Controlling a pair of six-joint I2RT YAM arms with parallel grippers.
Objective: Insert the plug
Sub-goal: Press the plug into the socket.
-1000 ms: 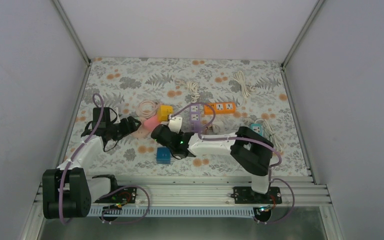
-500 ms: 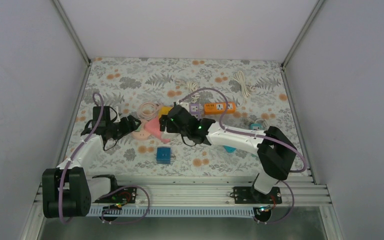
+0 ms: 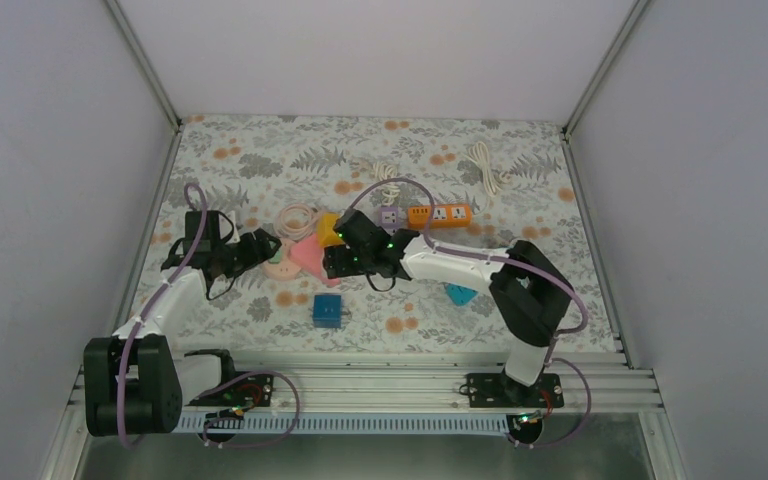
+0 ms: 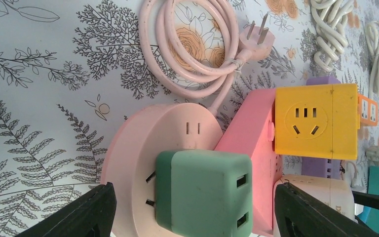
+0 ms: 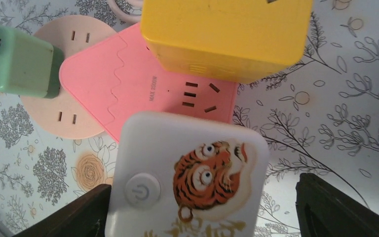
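- The top view shows both arms meeting over a cluster of sockets left of the table's (image 3: 520,150) middle. It hides what lies under the grippers.
- Only the right wrist view shows the white tiger plug (image 5: 192,173) clearly, face up with a round power button. It sits between the fingers of the right gripper (image 5: 202,185).
- One finger (image 5: 74,212) is right against the plug's edge. The other (image 5: 345,207) stands off it with bare table showing in the gap, so the jaws are released, not clamped on it.
- The tiger plug overlaps the near edge of the pink power strip (image 5: 128,84), just below an uncovered five-slot outlet. Whether its pins are in any slot cannot be told.
- A yellow cube socket (image 5: 227,34) overlaps the strip's far edge.
- Only the left wrist view shows the pins of the green adapter (image 4: 212,197). They enter the round pink socket (image 4: 138,138) but partly show, so it is not pushed fully home.
- The left gripper (image 4: 195,186) straddles the adapter with its jaws released, a gap on both sides.
- That view also catches the coiled pink cord (image 4: 187,49) with its plug lying loose beyond the round socket.
- The top view alone shows a blue block (image 3: 327,310) nearer the bases; it also shows an orange power strip (image 3: 440,214) beyond the right arm.
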